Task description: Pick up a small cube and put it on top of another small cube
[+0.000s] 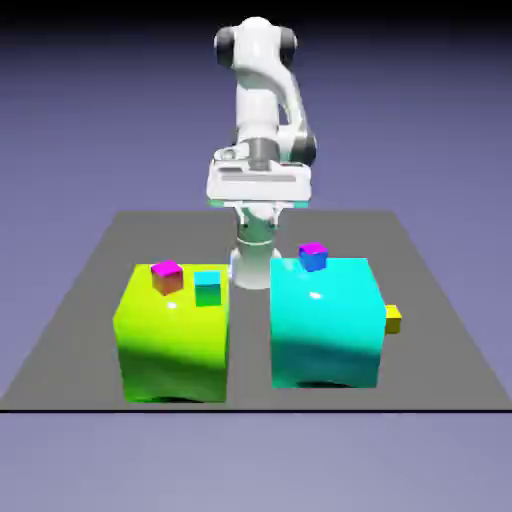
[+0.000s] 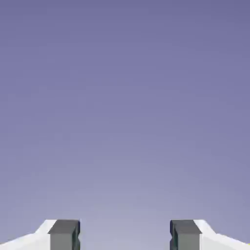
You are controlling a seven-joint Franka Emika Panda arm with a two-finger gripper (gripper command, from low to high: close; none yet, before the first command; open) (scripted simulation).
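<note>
1. Exterior view: the tiny plain yellow cube (image 1: 393,319) sits low on the table (image 1: 80,300), touching or just beside the side face of the big cyan block (image 1: 325,322) on the exterior view's right, and partly hidden by that block
2. On top of the cyan block, near its far edge, rests a small magenta-topped blue cube (image 1: 313,256); beside the cyan block, on the exterior view's left, stands the big lime block (image 1: 175,335), carrying a magenta-topped small cube (image 1: 166,276) and a cyan-and-green small cube (image 1: 208,288)
3. The gripper (image 2: 125,237) is well above and behind the cyan block; in the hand view its two grey fingertips (image 2: 64,235) stand wide apart with nothing between them, only the plain backdrop ahead
4. Handling, as a judgement: the yellow cube looks rigid and very light, with flat, smooth faces that should take a firm pinch without deforming, though so small a thing could tip or skid if nudged off-centre
5. Where to hold: the face toward the cyan block looks blocked or nearly so, so the two free faces running square to that wall seem the better pair, pinched near the cube's middle from above
6. Risk: a finger coming down close to the cyan block could scrape its side
</note>
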